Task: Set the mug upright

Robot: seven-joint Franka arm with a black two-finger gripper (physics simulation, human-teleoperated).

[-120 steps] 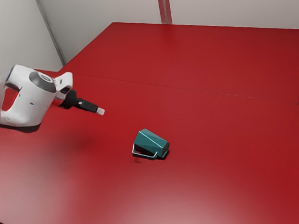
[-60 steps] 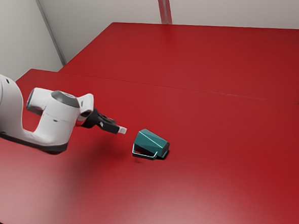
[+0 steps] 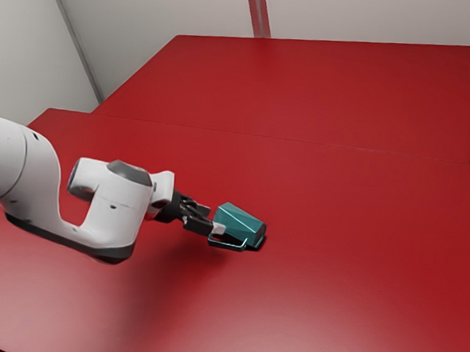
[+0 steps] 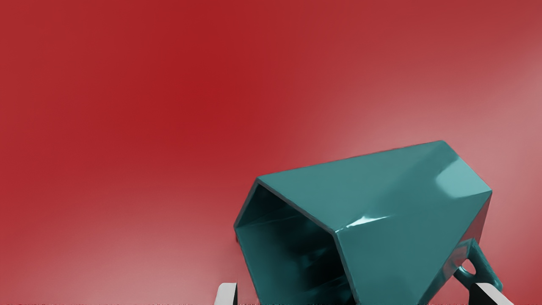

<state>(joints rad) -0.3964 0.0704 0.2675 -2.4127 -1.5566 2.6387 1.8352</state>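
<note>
While holding the claw [image 4: 356, 294] released, with fingers [image 4: 225, 295] spread wide, am facing the mug [image 3: 242, 221] just ahead, tipped on its side on the worktop [image 3: 333, 270], with mouth [image 4: 292, 254] angled back towards the claw and long axis slanting across the finger gap; probably needing a wrist turn before gripping.

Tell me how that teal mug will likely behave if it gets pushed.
The mug probably won't roll far, since its sides are flat facets and its handle sticks out. The glossy surface may let it slip. Its crisp edges suggest it would stay stiff.
</note>
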